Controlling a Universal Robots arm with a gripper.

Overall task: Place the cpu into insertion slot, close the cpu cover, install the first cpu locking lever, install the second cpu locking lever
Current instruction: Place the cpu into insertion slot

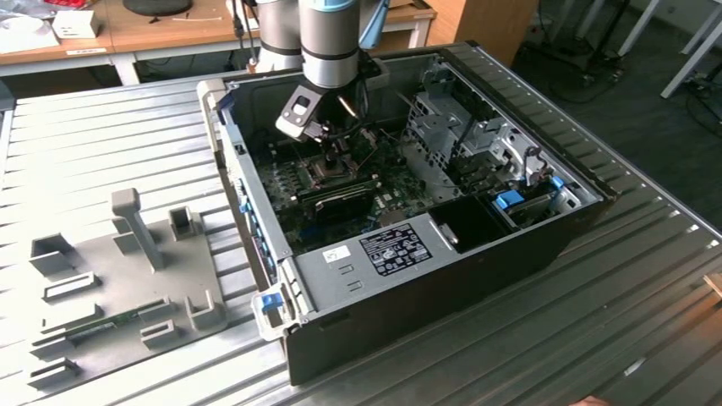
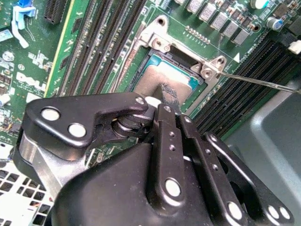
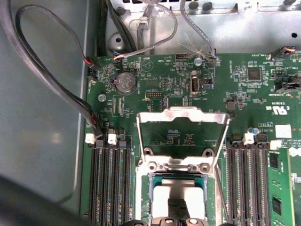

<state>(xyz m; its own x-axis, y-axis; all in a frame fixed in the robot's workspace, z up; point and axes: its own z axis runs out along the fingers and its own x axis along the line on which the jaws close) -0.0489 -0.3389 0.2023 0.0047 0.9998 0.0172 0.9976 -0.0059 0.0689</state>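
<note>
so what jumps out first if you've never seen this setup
The robot arm reaching down into an open computer case on the ribbed metal table, in the middle of the exterior view. In the second wrist view its gripper is down at the square chip on the green board. In the first wrist view the silvery cover stands raised beside the chip.

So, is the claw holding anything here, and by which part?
No, nothing. The claw sits right over the cpu, which lies in the insertion slot with the cpu cover raised; it isn't gripping the cpu.
</note>
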